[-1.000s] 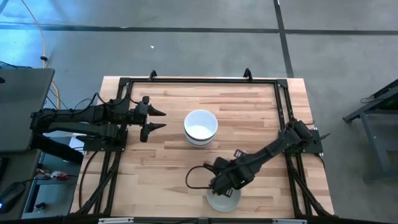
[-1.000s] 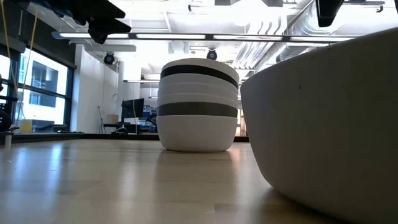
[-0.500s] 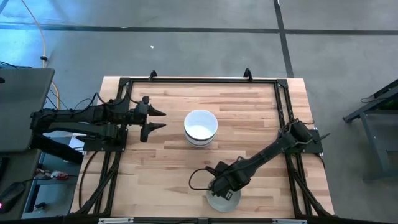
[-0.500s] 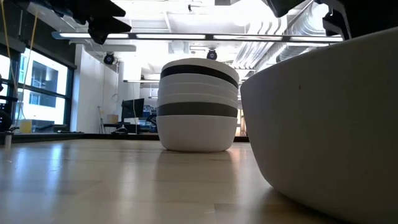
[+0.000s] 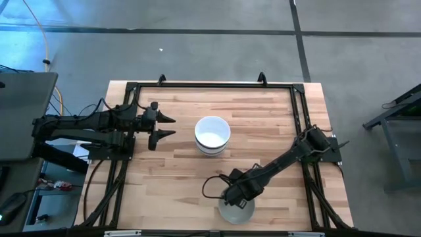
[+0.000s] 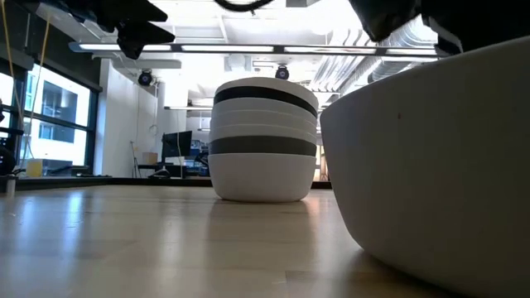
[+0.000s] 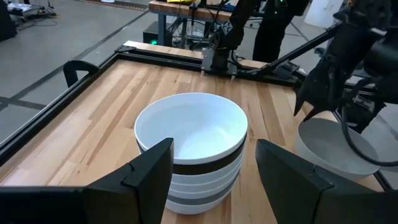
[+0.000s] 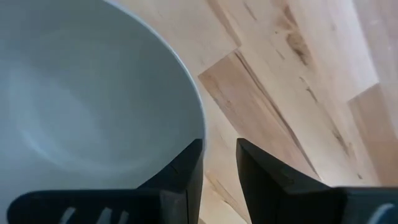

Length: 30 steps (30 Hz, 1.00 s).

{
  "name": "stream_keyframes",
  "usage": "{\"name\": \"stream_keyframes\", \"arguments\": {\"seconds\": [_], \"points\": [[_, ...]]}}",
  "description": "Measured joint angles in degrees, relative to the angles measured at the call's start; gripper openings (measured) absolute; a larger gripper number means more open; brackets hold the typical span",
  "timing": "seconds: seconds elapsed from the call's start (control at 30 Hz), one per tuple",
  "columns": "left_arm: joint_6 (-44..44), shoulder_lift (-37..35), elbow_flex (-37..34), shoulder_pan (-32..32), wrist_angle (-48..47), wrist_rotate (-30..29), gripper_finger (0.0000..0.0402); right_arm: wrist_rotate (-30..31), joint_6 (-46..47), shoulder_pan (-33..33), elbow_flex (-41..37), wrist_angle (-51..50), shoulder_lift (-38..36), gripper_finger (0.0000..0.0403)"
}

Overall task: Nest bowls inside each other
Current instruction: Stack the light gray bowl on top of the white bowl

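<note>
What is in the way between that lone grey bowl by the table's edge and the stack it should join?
Nothing visible. Bare wooden table lies between the grey bowl and the stack of bowls. The right gripper is at the bowl's rim; the left gripper waits open beside the stack.

The bowls [image 7: 191, 134] are showing a smooth, glossy glaze (ceramic-looking); the table [image 5: 171, 168] is presenting pale, matt wood planks.

You had bare tabletop [image 5: 263, 112] all around the bowl stack [image 5: 212, 135]; the right arm [image 5: 276, 166] blocked the near-right corner.
</note>
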Motion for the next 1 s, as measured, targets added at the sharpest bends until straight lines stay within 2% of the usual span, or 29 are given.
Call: {"name": "stream_keyframes", "arguments": {"seconds": [0.47, 0.53, 0.67, 1.0], "points": [[-0.46, 0.0, 0.0, 0.0, 0.0, 0.02, 0.0216, -0.38, -1.57, -0.54, -5.4, 7.0, 0.0, 0.0085], [-0.51, 0.0, 0.0, 0.01, 0.0, 0.02, 0.0216, -0.05, -1.65, -0.74, -5.4, 6.59, 0.0, 0.0071], [-0.63, 0.0, 0.0, 0.0, 0.0, 0.02, 0.0216, -0.33, -4.18, -1.22, -5.4, 6.48, 0.0, 0.0012], [-0.46, 0.0, 0.0, 0.01, -0.05, 0.02, 0.0216, -0.53, -7.57, -3.27, -5.37, 5.34, -2.86, 0.0001]]}}
